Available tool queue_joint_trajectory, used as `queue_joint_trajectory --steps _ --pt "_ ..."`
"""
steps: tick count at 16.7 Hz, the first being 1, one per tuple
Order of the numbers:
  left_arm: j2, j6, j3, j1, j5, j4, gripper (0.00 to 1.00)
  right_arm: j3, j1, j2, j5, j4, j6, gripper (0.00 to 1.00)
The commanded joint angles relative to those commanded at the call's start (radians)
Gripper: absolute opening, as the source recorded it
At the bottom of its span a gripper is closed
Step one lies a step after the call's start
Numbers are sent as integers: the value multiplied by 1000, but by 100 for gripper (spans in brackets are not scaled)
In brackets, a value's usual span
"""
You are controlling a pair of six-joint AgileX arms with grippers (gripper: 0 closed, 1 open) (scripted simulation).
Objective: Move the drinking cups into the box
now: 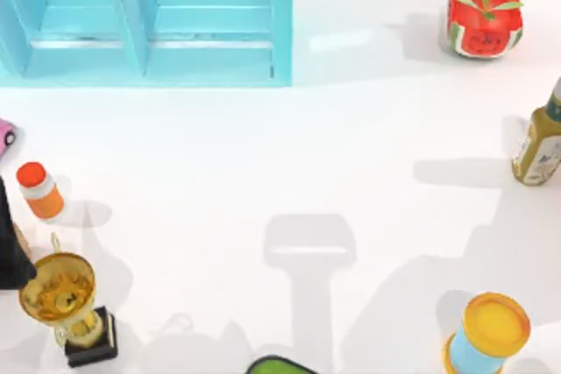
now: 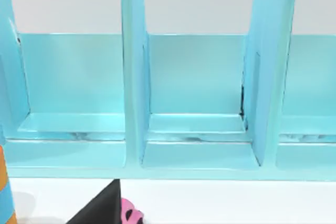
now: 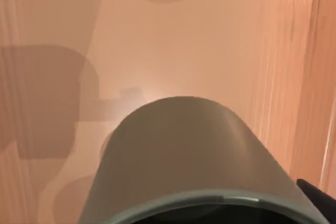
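Observation:
A dark grey drinking cup (image 3: pixel 189 156) lies close under the right wrist view, rim toward the camera, held up above the pale surface. My right gripper is shut on it, and a dark sliver of one finger (image 3: pixel 317 200) shows beside the rim. The box (image 1: pixel 145 15) stands at the table's far left, light turquoise with upright dividers; in the left wrist view its open compartments (image 2: pixel 197 98) face the camera. A dark part of my left arm (image 1: pixel 10 247) sits parked at the table's left edge.
Near the left arm stand a gold trophy (image 1: pixel 66 304), an orange-capped bottle (image 1: pixel 39 190) and a pink toy car (image 1: pixel 5 136). On the right are a watermelon planter (image 1: pixel 482 19), a sauce bottle (image 1: pixel 542 142) and a yellow-lidded blue can (image 1: pixel 489 335). A green object (image 1: pixel 280 365) peeks in at the front edge.

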Motion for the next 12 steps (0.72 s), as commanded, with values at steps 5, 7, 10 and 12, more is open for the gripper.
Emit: queue_joint_trajectory --steps 5,7,10,12 --pt "0 0 0 0 0 0 100 -163 7 -2 0 171 11 0" --pt "0 0 0 0 0 0 100 -184 11 0 -1 195 13 0" --pt "0 0 0 0 0 0 100 -184 11 0 -1 195 13 0" --pt "0 0 0 0 0 0 100 -184 11 0 -1 195 13 15"
